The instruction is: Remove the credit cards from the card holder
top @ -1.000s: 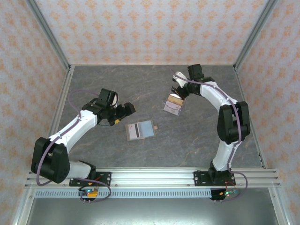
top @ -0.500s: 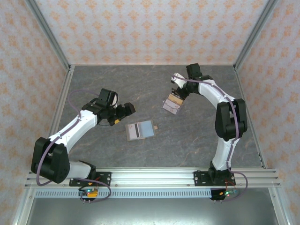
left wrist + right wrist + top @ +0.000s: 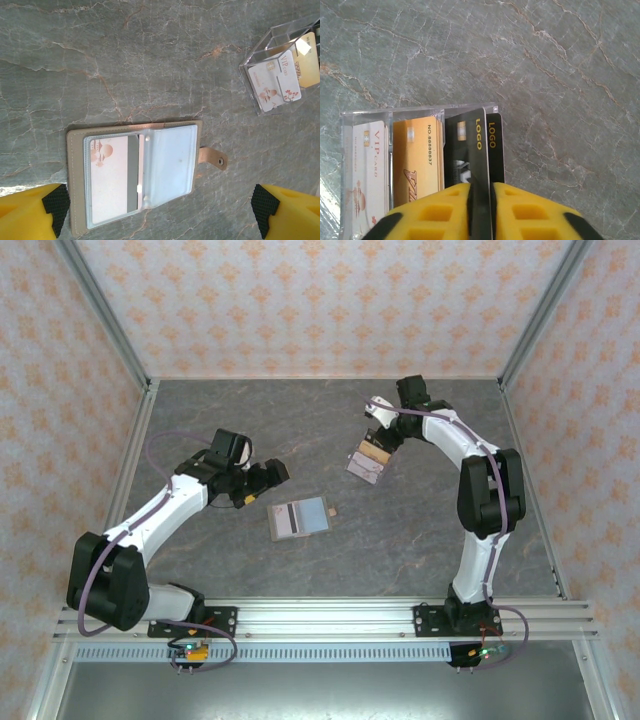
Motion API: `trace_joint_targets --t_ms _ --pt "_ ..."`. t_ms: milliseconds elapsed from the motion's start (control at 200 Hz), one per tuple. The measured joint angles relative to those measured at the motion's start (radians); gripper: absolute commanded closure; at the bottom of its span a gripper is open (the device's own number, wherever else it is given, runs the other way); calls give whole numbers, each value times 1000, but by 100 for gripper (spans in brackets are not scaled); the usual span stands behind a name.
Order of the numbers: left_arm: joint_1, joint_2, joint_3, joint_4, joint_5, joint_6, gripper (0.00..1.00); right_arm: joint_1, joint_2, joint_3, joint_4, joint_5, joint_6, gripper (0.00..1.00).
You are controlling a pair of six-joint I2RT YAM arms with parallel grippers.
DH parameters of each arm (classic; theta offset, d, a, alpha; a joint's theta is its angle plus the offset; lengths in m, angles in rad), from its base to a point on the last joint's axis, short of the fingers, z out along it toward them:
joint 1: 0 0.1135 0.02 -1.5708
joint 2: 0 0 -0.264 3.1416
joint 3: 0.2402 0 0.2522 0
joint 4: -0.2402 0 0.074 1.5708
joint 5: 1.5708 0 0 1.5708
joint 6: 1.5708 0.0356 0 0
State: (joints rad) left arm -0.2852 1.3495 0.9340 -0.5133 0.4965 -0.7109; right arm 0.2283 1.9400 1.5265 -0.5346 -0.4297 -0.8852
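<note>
Now | right gripper [image 3: 480, 200] has edged over clear tray [image 3: 420, 111], fingers pressed against black card [image 3: 472, 145] entering its slot | left gripper [image 3: 160, 202] wide open, empty, above card holder [image 3: 167, 160] lying open mid-table | pink card [image 3: 107, 175] remains sleeved: extraction judged incomplete.

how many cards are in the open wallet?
1: a pale card in the left sleeve of the open card holder; the right sleeve looks empty. More could be stacked behind it.

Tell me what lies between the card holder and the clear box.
Bare tabletop; only the brown tab of the card holder reaches toward the clear box, as the left wrist view shows.
</note>
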Motion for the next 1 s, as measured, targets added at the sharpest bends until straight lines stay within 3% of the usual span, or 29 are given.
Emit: trace_joint_targets --t_ms 260,500,671,1001 --pt "0 8 0 -1 -1 5 4 0 -8 0 1 6 82 68" --pt "0 8 0 -12 -12 5 4 18 -182 -100 82 -55 356 63" --pt "5 6 0 -15 -17 5 3 111 -337 -196 122 -56 607 61" --pt "5 -33 -27 -16 -42 6 1 352 -339 -274 90 23 982 68"
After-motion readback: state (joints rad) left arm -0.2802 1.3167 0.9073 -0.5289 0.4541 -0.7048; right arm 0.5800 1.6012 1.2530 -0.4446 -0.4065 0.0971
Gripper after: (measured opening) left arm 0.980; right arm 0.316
